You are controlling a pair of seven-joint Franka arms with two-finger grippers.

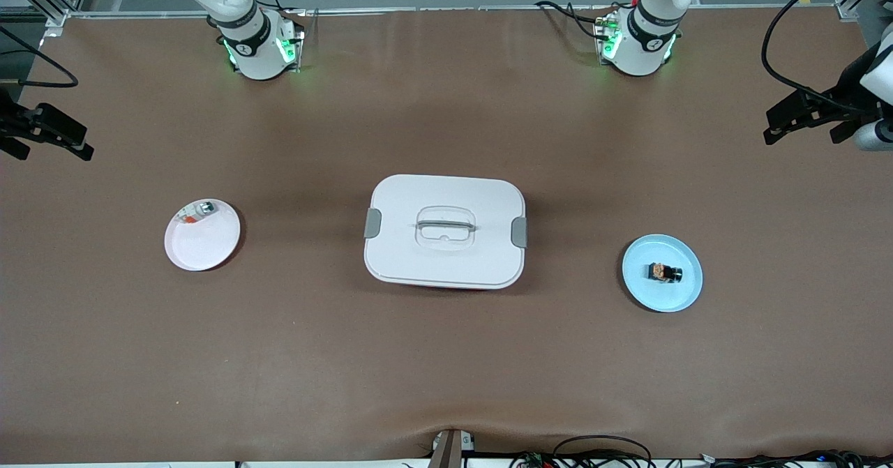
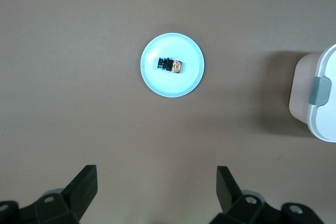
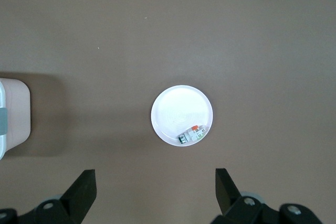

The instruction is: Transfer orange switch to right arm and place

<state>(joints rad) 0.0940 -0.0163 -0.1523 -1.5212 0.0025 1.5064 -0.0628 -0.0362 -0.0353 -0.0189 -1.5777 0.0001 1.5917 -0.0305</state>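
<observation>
The tiny black-and-orange switch just lies on its side in the light blue plate, toward the left arm's end.

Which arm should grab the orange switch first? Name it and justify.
Left. The orange switch lies on the blue plate toward the left arm's end, and the open left end effector looks down on it.

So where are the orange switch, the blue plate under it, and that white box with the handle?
orange switch (image 1: 663, 272): front view, on the middle of its black and orange body.
blue plate (image 1: 687, 297): front view, on bare rim beside the switch.
white box (image 1: 404, 255): front view, on bare lid near a corner.
</observation>
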